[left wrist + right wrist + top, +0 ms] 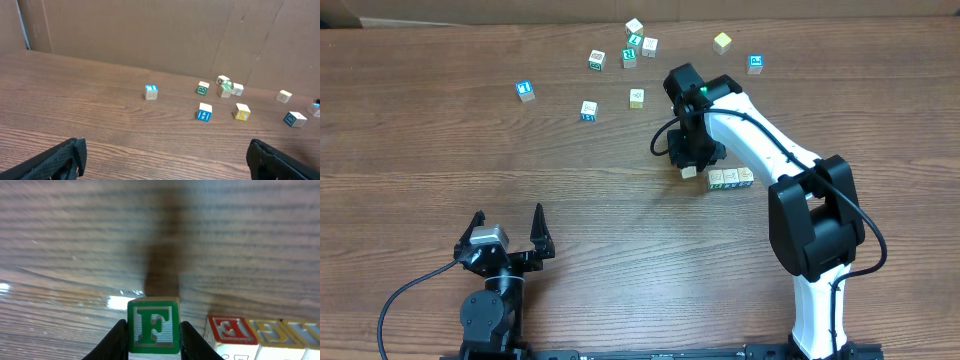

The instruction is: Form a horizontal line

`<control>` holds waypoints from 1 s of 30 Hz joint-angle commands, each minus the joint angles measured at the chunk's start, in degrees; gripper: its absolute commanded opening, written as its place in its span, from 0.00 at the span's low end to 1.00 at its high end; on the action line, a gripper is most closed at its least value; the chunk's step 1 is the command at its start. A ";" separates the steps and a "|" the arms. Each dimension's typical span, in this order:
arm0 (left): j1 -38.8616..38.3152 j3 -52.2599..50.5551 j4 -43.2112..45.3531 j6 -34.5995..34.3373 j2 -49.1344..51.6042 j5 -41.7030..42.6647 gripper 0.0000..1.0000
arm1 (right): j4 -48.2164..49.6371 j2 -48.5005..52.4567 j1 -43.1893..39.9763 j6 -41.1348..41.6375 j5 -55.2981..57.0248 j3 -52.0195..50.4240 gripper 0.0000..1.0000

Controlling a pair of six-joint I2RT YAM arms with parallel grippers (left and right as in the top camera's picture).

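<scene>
11 loose cubes [588,110], 3 more in a row [731,179], 1 green F cube [152,332]; 2 arms [760,140] [490,300].

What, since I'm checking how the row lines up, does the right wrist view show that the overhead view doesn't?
Only the right wrist view: the green letter F on the green cube clamped in the right gripper, and the red-lettered face on the nearest cube of the row. Only overhead: the loose cubes scattered farther up the table, and the open left gripper. Both: the gripped cube beside the end of the three-cube row, not touching it.
</scene>
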 commanded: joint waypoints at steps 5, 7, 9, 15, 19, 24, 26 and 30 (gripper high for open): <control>0.31 -0.22 0.02 1.27 -0.59 -0.13 0.99 | 0.55 -1.18 0.28 0.37 -0.31 -0.66 0.38; 0.31 -0.22 0.02 1.27 -0.59 -0.13 1.00 | 0.70 -1.18 0.28 0.37 -0.31 -0.66 0.43; 0.31 -0.22 0.02 1.27 -0.59 -0.13 1.00 | 0.85 -1.18 0.28 0.37 -0.31 -0.66 0.46; 0.31 -0.22 0.02 1.27 -0.59 -0.13 1.00 | 3.30 -1.18 0.28 0.35 -0.28 -0.66 0.49; 0.31 -0.22 0.02 1.27 -0.59 -0.13 1.00 | 4.85 -1.18 0.28 0.35 -0.31 -0.66 0.27; 0.31 -0.22 0.02 1.27 -0.59 -0.13 1.00 | 5.09 -1.18 0.28 0.37 -0.37 -0.66 0.04; 0.31 -0.22 0.02 1.27 -0.59 -0.13 1.00 | 5.07 -1.18 0.28 0.35 -1.79 -0.66 0.04; 0.31 -0.22 0.02 1.27 -0.59 -0.13 1.00 | 5.05 -1.18 0.26 0.35 -3.93 -0.83 0.04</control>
